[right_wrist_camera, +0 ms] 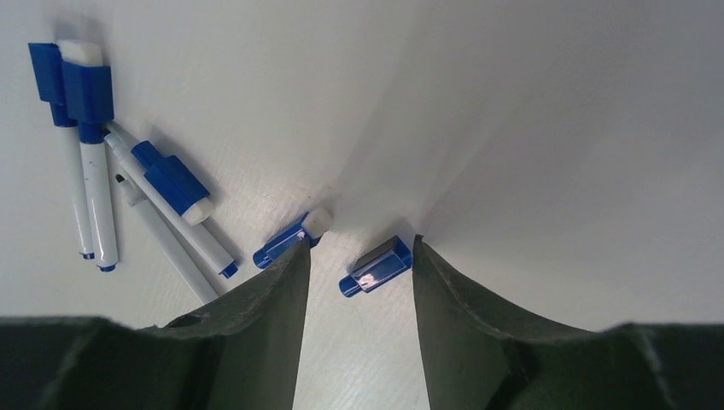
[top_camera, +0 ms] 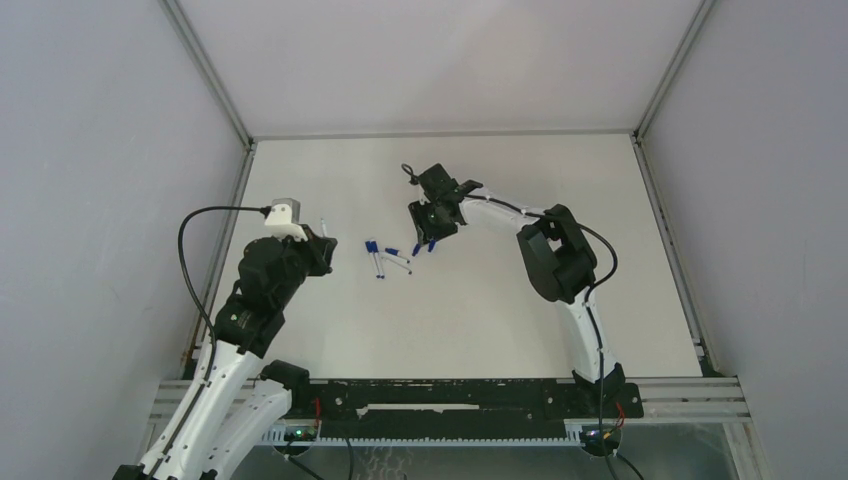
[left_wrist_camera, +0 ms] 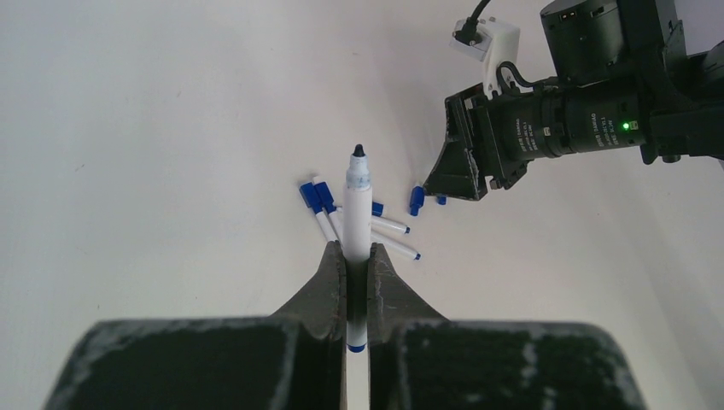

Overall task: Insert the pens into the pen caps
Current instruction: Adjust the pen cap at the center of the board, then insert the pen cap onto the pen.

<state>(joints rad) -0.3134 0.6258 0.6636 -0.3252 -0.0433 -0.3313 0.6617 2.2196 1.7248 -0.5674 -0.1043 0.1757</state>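
The left fingers (left_wrist_camera: pixel 329 286) are clamped on an uncapped pen (left_wrist_camera: pixel 358 205). It juts past their tips at the centre of the left wrist view, dark nib pointing away from the camera. In the top view this pen sits left of centre over the worktop (top_camera: pixel 520 330).

The right fingers (right_wrist_camera: pixel 265 325) stand apart, low over the worktop. A loose cap (right_wrist_camera: pixel 376 267) lies between them, its upper end at the tip of the finger on frame right, and nothing is gripped. A second cap (right_wrist_camera: pixel 286 243) lies against the outer side of the finger on frame left.

At the upper left of the right wrist view two capped pens (right_wrist_camera: pixel 98 196) lie side by side. Just right of them lie two more pens (right_wrist_camera: pixel 203 242), close together. A third cap (right_wrist_camera: pixel 175 181) rests along one; whether it is fitted on I cannot tell.
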